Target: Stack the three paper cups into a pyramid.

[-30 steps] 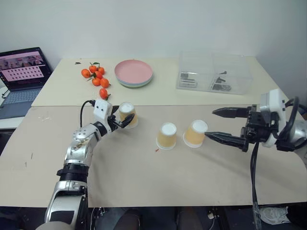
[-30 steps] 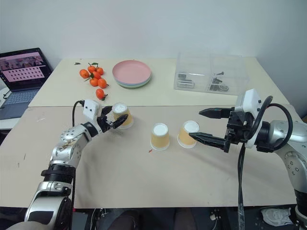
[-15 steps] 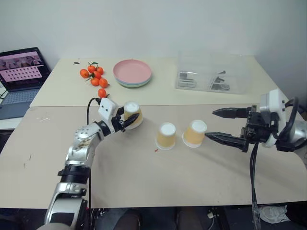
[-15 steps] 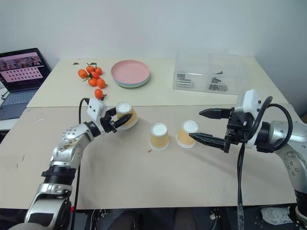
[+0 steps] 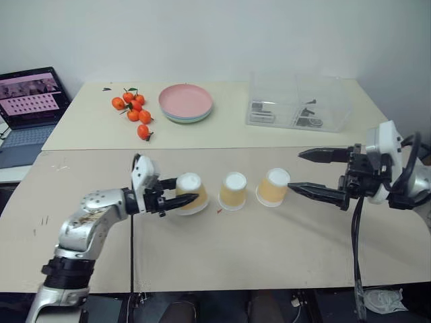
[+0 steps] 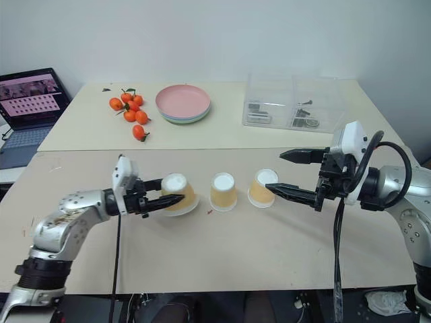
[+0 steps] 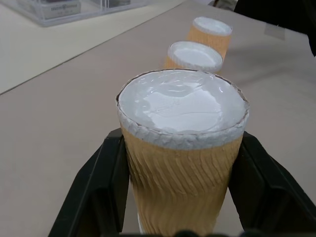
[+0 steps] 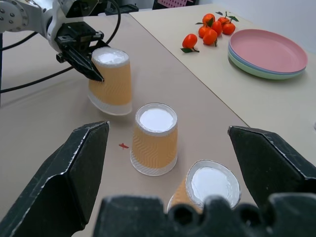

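A ribbed, tapered paper cup (image 7: 182, 163), upside down and tilted, is clamped by the left gripper (image 5: 170, 200) on the smooth beige tabletop (image 5: 269, 242). Two matching cups (image 5: 234, 191) (image 5: 273, 186) are seen alongside it. The right gripper (image 5: 315, 173) is held spread wide, empty.

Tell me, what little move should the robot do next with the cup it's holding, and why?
Probably set it flat and let go. The left tool is shut on the held cup, which tilts beside the middle cup and the right cup. All three line up upside down, so the row looks nearly ready. The right tool waits open.
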